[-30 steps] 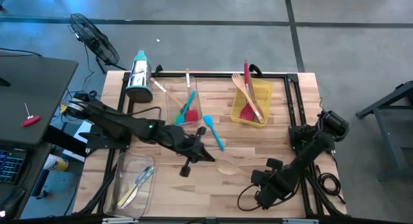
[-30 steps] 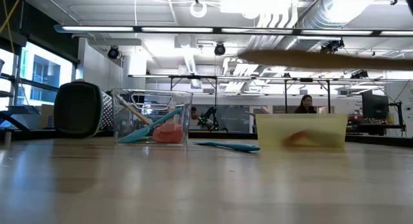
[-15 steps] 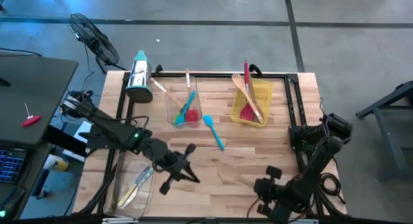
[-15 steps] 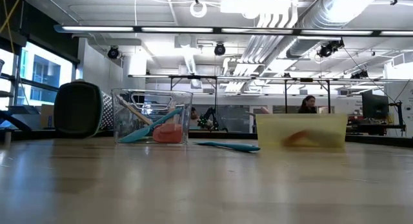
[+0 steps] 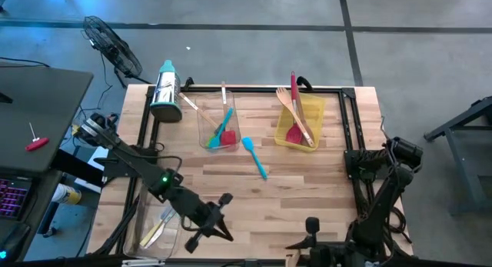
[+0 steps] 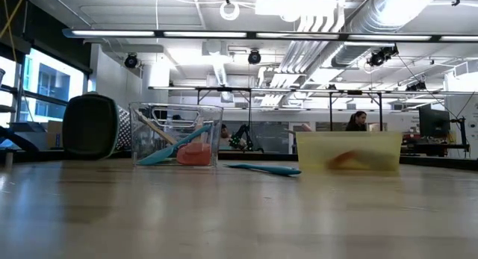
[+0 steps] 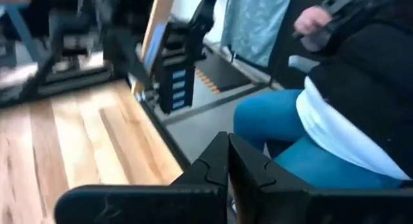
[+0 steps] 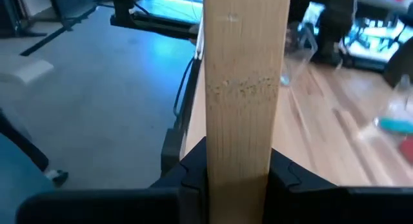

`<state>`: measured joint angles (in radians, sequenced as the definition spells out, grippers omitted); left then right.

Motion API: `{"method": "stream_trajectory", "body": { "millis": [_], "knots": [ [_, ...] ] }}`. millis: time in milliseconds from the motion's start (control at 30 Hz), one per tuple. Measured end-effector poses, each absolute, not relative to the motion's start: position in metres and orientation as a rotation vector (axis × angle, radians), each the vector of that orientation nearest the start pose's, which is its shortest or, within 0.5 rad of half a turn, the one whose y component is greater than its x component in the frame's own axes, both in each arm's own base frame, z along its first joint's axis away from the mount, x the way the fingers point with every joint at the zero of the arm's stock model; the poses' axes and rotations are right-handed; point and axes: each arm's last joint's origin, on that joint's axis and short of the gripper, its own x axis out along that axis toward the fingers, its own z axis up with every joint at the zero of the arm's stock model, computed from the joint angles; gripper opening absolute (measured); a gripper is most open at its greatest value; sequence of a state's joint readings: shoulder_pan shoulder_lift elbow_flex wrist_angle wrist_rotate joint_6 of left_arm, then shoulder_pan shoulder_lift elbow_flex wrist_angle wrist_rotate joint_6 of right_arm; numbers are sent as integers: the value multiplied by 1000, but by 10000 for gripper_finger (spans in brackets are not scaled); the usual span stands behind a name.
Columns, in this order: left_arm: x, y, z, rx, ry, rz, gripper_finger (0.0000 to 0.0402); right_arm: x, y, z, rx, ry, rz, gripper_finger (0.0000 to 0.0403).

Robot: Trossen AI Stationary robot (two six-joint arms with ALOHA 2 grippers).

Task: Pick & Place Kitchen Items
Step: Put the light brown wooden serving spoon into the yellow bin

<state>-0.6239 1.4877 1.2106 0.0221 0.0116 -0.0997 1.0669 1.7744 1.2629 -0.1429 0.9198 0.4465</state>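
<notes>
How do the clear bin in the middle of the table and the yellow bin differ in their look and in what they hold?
The clear bin is see-through; the yellow bin is translucent yellow. The clear bin holds a teal spatula and a red one; the yellow bin holds wooden utensils and a red spatula. Both are open-topped, with handles sticking out over their rims.

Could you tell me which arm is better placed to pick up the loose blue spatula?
Left, probably: the left gripper is shut and empty, free to fetch the blue spatula, while the right gripper is clamped on a wooden utensil.
</notes>
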Motion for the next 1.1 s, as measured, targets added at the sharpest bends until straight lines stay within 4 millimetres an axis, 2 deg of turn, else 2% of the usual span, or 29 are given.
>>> {"method": "stream_trajectory", "body": {
  "millis": [367,500,567,800,967,1100],
  "knots": [
    [301,-217,296,-130,391,-585,1,216,319,242,-222,386,79,66],
    [303,-221,287,-133,421,-586,1,223,309,241,-226,399,0,66],
    [304,-222,286,-151,429,-581,1,226,293,243,-173,437,-90,66],
    [304,-221,285,-196,445,-565,1,224,215,264,-46,594,-409,66],
    [304,-222,285,-195,446,-565,1,211,144,288,60,700,-706,66],
    [304,-221,283,-190,460,-562,1,206,100,304,141,778,-834,66]
  ]
}}
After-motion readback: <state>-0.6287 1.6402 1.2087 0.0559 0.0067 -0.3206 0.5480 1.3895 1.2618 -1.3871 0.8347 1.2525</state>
